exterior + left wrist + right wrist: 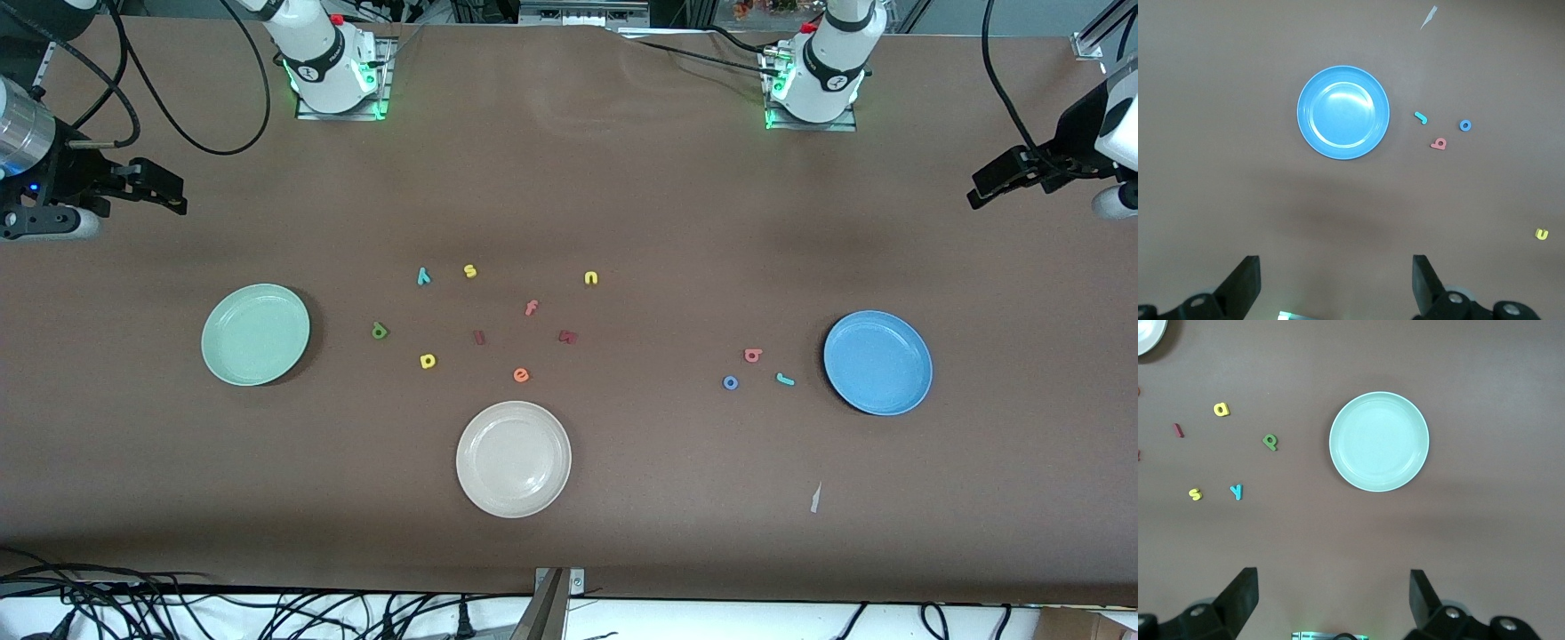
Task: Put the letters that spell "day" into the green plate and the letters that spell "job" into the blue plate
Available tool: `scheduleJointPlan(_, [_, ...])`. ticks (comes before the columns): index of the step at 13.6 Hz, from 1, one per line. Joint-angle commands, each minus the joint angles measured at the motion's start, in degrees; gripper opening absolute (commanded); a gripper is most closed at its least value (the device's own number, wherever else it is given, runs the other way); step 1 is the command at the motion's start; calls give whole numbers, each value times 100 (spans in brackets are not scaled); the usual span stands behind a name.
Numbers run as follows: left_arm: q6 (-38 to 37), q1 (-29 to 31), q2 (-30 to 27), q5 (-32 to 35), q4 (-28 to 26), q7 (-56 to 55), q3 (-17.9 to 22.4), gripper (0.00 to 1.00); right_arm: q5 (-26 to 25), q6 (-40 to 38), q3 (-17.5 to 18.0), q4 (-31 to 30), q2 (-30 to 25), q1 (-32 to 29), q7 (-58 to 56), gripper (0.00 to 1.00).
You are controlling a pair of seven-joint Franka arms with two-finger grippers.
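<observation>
Start condition — no letter moved yet, both plates bare. The right gripper (1331,600) hangs high over bare table at the right arm's end, jaws spread wide, nothing between them; the green plate (1379,441) lies straight ahead of it in the right wrist view, w/ the olive d (1270,441) just off the plate's rim, the yellow a (1221,409) further out and the teal y (1237,491) beside the yellow s (1195,495). The left gripper (1335,283) mirrors this at the left arm's end, fingers also spread and empty, facing the blue plate (1343,112); the teal j (1421,118), pink b (1439,143) and blue o (1465,125) cluster just past that plate's rim. Recommended procedure, as a judgement: take the letter nearest each gripper first — d for the right, j for the left. Letters are thin and flat, so descend vertically, centre the jaws on the letter's narrow axis, close only when the tips are at table level. Avoid the s and the yellow n (1541,233): same colour as the a. Ignore the cream plate (513,459).
</observation>
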Motion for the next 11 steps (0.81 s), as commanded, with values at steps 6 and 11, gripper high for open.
scheduleJointPlan(6, [-109, 18, -99, 182, -21, -61, -40, 100, 101, -61, -8, 29, -7, -26, -34, 100])
scheduleJointPlan(11, [-109, 18, -99, 182, -12, -70, -31, 100, 101, -61, -8, 20, -7, -26, -34, 100])
